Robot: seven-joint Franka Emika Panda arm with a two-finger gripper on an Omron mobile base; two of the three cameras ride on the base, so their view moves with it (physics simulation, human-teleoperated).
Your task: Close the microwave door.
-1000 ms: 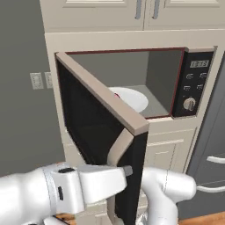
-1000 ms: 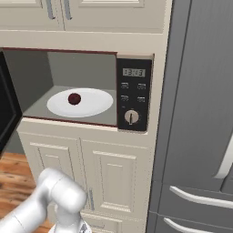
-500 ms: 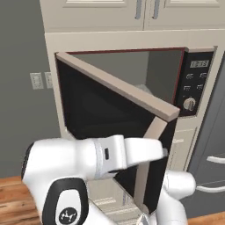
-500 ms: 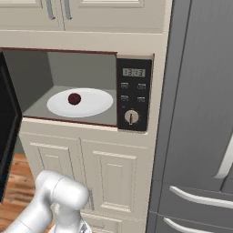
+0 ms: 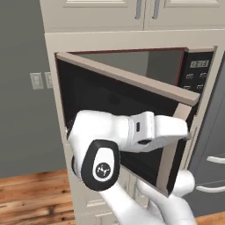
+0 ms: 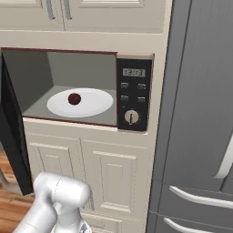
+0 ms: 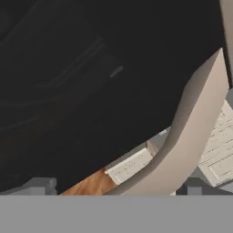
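Left base view: microwave door (image 5: pixel 132 127) partly open, swung out from its left hinge, arm across its black glass. Right base view: microwave (image 6: pixel 77 88) cavity open, white plate (image 6: pixel 80 102) with a dark red item (image 6: pixel 74 98); display (image 6: pixel 134 72) shows digits (unreadable). Hand view: curved door handle (image 7: pixel 191 136) just beside the gripper (image 7: pixel 118 186); its spread, cannot tell.

The white arm rises from below and bends at a dark-capped elbow, its forearm reaching level toward the microwave door's (image 5: pixel 110 105) free edge. The pincer (image 7: pixel 119 184) sits close against the dark glass, fingertips (image 7: pixel 42 184) set wide apart on either side of the curved handle (image 7: pixel 191 132).
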